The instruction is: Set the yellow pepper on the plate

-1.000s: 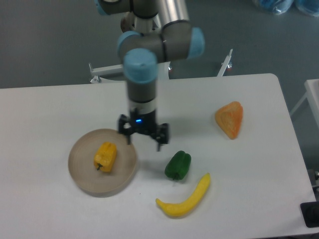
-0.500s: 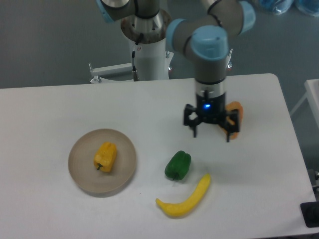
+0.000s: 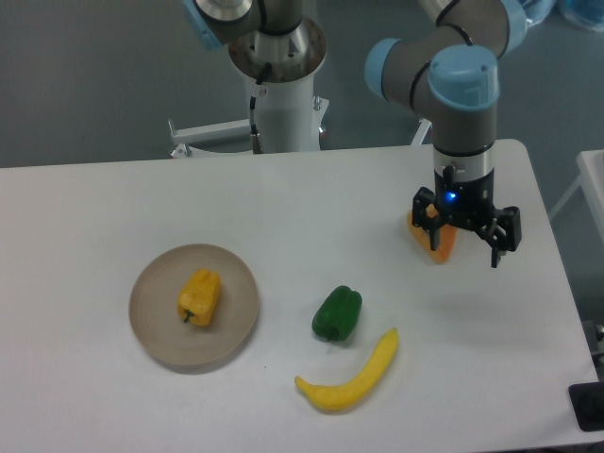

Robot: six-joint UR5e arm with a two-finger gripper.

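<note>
The yellow pepper (image 3: 199,295) lies on the round beige plate (image 3: 157,332) at the left of the table. My gripper (image 3: 463,247) is far to the right, open and empty, hanging over the orange wedge (image 3: 436,243) and partly hiding it. Its two dark fingers are spread apart, the left one over the wedge, the right one to the right of it.
A green pepper (image 3: 337,313) sits near the table's middle. A long curved yellow banana-like piece (image 3: 351,377) lies in front of it. The white table's right edge (image 3: 552,245) is close to the gripper. The arm's base stands behind the table.
The gripper has moved from beside the plate rightwards across the table to above the orange wedge. The yellow pepper stays on the plate, and nothing else moved.
</note>
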